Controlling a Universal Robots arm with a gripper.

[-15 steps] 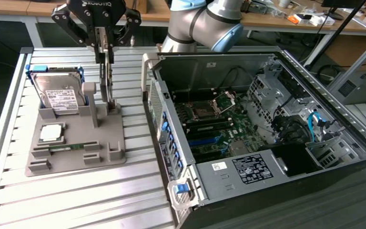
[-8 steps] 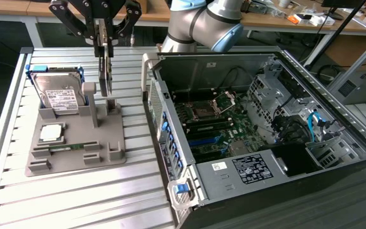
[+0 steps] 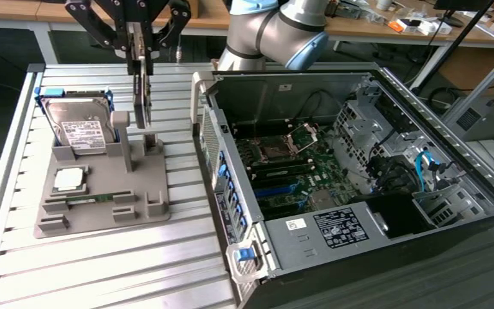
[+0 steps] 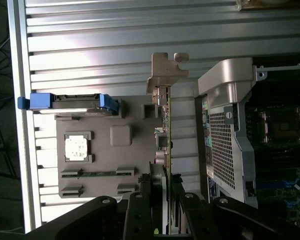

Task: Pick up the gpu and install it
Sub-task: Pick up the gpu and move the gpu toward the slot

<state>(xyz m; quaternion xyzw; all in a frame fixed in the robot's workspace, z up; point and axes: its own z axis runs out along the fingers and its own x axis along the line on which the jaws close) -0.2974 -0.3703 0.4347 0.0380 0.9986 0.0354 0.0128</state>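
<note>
The gripper pinches the gpu edge-on, with the silver bracket at its far end, over the grey holder (drive, chip and memory stick sit in their slots). The case stands just beside it, and both are on the slatted table.

light: bright, even | glare: slatted table | shadows: soft | case interior: dim

The tool is black. The gpu shows a green board edge and a pale silver bracket. The holder is plain grey. The hard drive is silver with a white label and a blue frame. The bench is silver, ribbed in parallel lines. The motherboard is green.
</note>
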